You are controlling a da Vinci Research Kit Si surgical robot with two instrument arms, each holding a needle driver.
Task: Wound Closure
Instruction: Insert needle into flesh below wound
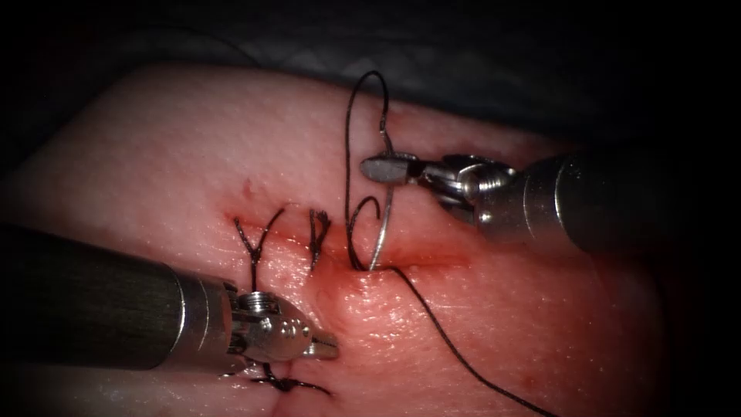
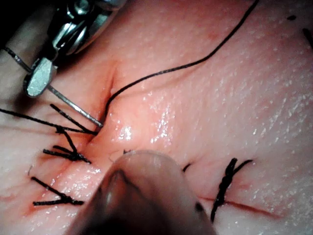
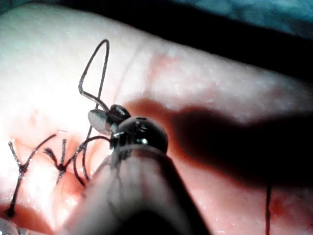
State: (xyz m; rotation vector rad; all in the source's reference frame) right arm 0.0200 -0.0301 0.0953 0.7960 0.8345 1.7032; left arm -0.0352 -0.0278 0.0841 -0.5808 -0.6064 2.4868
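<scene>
The needle point(image 1: 384, 220) stands steeply, its long axis running up from the cut point(image 1: 417, 259), point end buried in the tissue point(image 1: 193, 139) at the cut's edge. The right end effector point(image 1: 382, 168), clenched, grips it near its upper, thread end. Thread point(image 1: 351, 131) loops above; its swage joint is hard to make out. The left end effector point(image 1: 328, 346) lies below the cut, apparently closed on nothing, beside tied stitches point(image 1: 258, 243).

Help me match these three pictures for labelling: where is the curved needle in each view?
Endoscope view: the needle runs from the right tool, which grips it near its thread end, down into the cut.
Left wrist view: the needle slants from the right tool into the tissue.
Right wrist view: I cannot pick it out.
Shared landmark: the tied stitches.
</scene>
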